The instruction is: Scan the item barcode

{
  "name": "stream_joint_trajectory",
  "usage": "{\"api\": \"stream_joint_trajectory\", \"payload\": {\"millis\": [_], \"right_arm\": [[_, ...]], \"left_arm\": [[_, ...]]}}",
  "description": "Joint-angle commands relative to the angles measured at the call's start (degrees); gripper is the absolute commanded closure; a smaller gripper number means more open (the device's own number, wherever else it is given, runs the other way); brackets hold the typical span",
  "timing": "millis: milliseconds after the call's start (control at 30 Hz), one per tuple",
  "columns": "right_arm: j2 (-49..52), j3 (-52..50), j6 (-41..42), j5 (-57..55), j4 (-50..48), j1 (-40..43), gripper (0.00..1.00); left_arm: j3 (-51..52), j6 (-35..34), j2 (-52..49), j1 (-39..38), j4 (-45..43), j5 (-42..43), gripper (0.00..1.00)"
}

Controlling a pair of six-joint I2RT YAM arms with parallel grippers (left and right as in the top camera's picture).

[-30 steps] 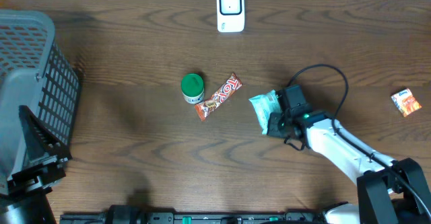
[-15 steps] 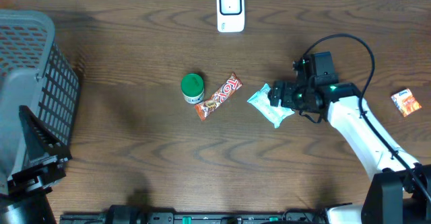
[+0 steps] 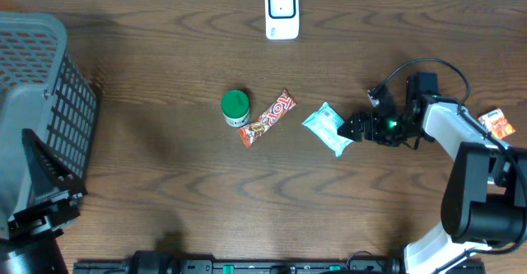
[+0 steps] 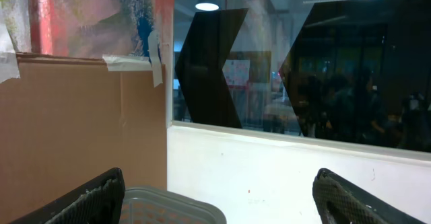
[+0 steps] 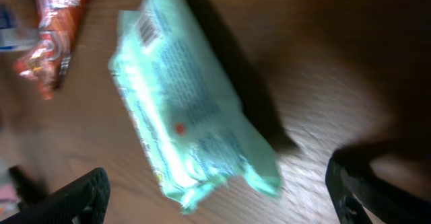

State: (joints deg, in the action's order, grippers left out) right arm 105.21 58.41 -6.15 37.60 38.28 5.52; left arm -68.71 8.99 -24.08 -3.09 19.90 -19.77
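The packet (image 3: 329, 128) lies flat on the table, nearer the robot than the scanner (image 3: 282, 11) and to its right, with the barcode (image 5: 147, 27) showing on top. The right gripper (image 3: 352, 128) sits just beside it, jaws wide and empty. A shallow grasp could pinch only film and slip, or cover the code. The left gripper (image 4: 215, 200), far left of the scanner, is open too.

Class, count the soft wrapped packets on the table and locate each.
3: a red candy bar beside the green-lidded jar, a mint-green pack in front of the right gripper, a small orange packet far right. The basket could hide more.
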Motion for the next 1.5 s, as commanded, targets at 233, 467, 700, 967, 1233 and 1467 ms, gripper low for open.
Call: {"api": "stream_joint_trajectory", "payload": {"millis": [233,467,700,967,1233,1467], "right_arm": [[13.3,-1.1,-4.6,-3.6,-0.8,-4.5,0.01],[15.5,-1.1,-4.6,-8.6,-1.3,-4.7,0.78],[14.1,1.3,-4.8,-5.6,1.9,-4.3,0.99],[4.2,10.4,-12.4,3.8,15.6,-4.6,0.99],[-12.4,11.0,-18.6,14.4,21.2,-8.7,0.99],[-23.9,11.0,-20.9,17.0,26.9,-13.4,0.99]], "left_arm": [[0.2,-0.1,0.7,0.3,-0.6,0.2,0.11],[0.2,-0.1,2.7,0.3,-0.5,0.3,0.11],[0.2,-0.1,5.3,0.3,-0.2,0.2,0.11],[0.3,-0.1,5.3,0.3,-0.2,0.2,0.11],[0.2,-0.1,5.3,0.3,-0.2,0.3,0.11],[0.3,-0.1,5.3,0.3,0.0,0.2,0.11]]}}
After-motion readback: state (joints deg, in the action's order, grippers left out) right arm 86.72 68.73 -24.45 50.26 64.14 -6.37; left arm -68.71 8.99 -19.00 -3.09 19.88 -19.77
